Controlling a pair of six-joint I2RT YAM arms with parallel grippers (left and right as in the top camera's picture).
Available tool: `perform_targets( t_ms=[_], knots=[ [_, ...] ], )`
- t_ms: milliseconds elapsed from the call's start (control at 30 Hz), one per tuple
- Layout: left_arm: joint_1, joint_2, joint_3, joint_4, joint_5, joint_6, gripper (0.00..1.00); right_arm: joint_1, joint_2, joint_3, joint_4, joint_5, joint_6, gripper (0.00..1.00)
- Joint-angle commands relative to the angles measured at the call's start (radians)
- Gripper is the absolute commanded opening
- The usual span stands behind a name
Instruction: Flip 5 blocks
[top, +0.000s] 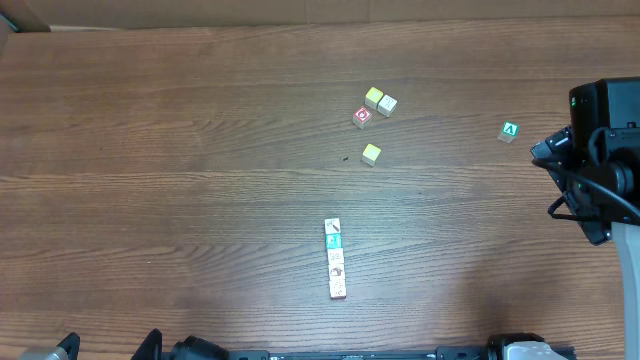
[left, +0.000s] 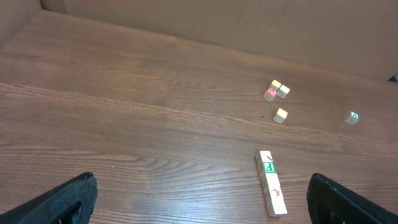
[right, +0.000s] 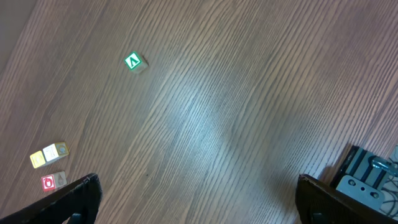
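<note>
**A:** Big picture first. The bench (top: 150, 150) is a wide sweep of brown wood grain, with nothing standing on its left half.

**B:** And the right arm (top: 600, 150) sits at the right edge, well apart from the action. The left one only peeks in at the near edge.

**A:** The left pincer (left: 200, 180) stands wide open with nothing between its fingers. The right pincer (right: 198, 183) is the same, gaping over bare wood and empty.

**B:** Now the targets. The row of blocks (top: 336, 260) lies mid-bench toward the near side, five touching end to end. The teal-faced block (top: 334, 241) is second from the far end.

**A:** They're tiny wooden cubes. I judge them light and stiff, not fragile, but smooth-faced and apt to skate or twist out. Packed like that, only the long sides are free, so pinch across the row on opposite side faces, low down.

**B:** The risk is nudging the neighbours. There's plenty of room on either side of the row, and no edge is near.

**A:** Smaller fry: four loose cubes (top: 374, 98) farther back, near the row but clear of it. The lone green cube (top: 510, 131) sits close to the right arm.
</note>
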Motion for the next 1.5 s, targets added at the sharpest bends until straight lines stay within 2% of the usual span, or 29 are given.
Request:
perform_targets(
  t_ms=[0, 633, 733, 800, 967, 1033, 1267, 1467],
  knots=[
    [0.004, -0.001, 0.002, 0.001, -0.003, -0.002, 1.00, -0.005, -0.007, 0.023, 0.002, 0.014, -0.001, 1.00],
    [0.004, -0.001, 0.001, -0.004, -0.001, -0.003, 1.00, -0.005, -0.007, 0.023, 0.002, 0.014, -0.001, 1.00],
    [0.005, -0.001, -0.005, 0.036, 0.031, -0.028, 1.00, -0.005, -0.007, 0.023, 0.002, 0.014, -0.001, 1.00],
    [0.012, -0.003, -0.021, 0.113, 0.045, 0.006, 1.00, -0.005, -0.007, 0.023, 0.002, 0.014, -0.001, 1.00],
    [0.095, -0.037, -0.128, 0.400, 0.289, 0.398, 1.00, -0.005, -0.007, 0.023, 0.002, 0.014, -0.001, 1.00],
    [0.139, -0.066, -0.206, 0.507, 0.393, 0.489, 1.00, -0.005, -0.007, 0.023, 0.002, 0.014, -0.001, 1.00],
    [0.246, -0.228, -0.595, 0.906, 0.573, 0.493, 1.00, -0.005, -0.007, 0.023, 0.002, 0.014, -0.001, 1.00],
    [0.263, -0.357, -0.952, 1.294, 0.576, 0.470, 1.00, -0.005, -0.007, 0.023, 0.002, 0.014, -0.001, 1.00]
  ],
)
